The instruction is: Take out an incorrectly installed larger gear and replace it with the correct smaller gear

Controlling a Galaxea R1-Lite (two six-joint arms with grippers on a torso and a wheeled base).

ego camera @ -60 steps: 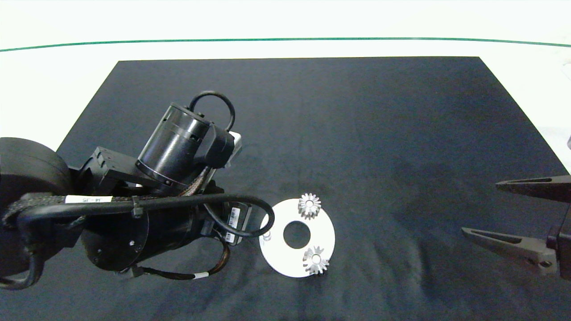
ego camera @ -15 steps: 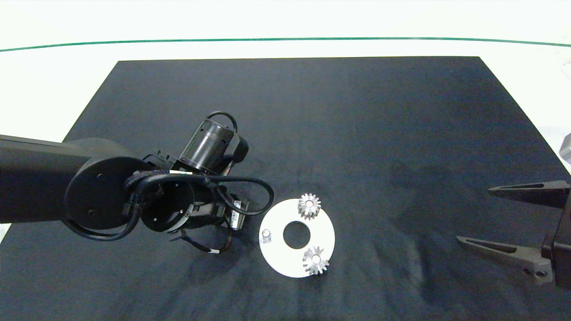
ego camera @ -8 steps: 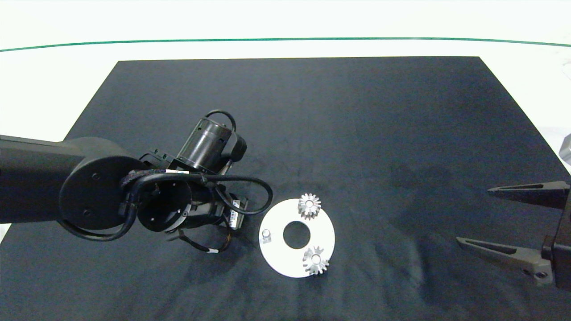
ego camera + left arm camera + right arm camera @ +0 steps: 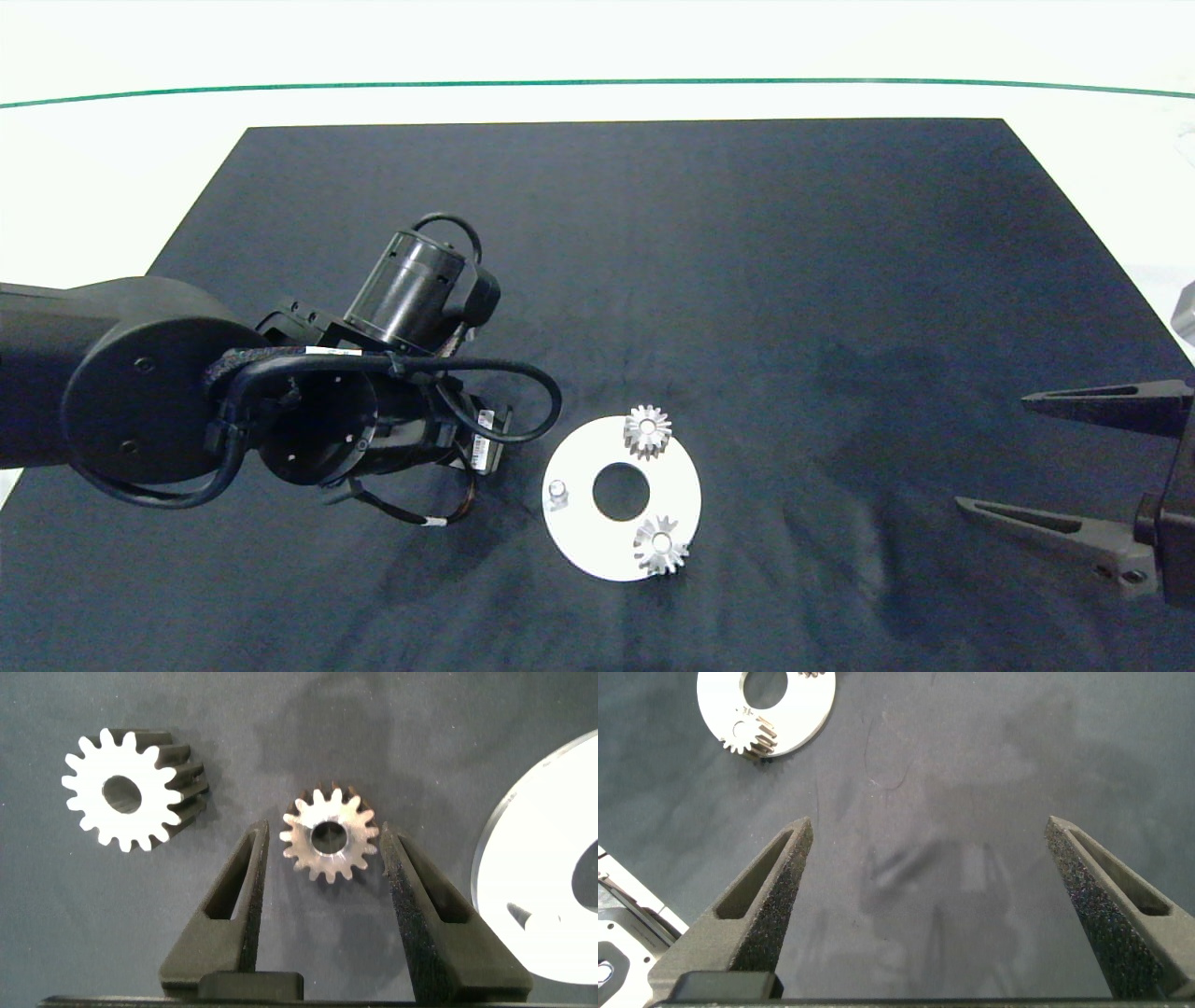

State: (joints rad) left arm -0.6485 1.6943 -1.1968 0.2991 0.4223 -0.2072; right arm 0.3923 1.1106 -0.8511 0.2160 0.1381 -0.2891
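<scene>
In the left wrist view the smaller gear lies flat on the black mat between the fingers of my left gripper. That gripper is open, with a thin gap on each side of the gear. The larger gear lies on the mat just beside it, outside the fingers. In the head view my left arm hides both gears and the gripper. The white round plate carries two small gears and a bare peg. My right gripper hangs open at the right edge, holding nothing.
The black mat covers most of the white table. A green line runs across the far side. The plate's rim shows close to the left gripper; the right wrist view shows the plate far off.
Over the last second my left arm has shifted a little to the left and away from the plate. The plate's peg, in sight beside the arm's cable four seconds ago, still shows bare. The right arm has barely moved.
</scene>
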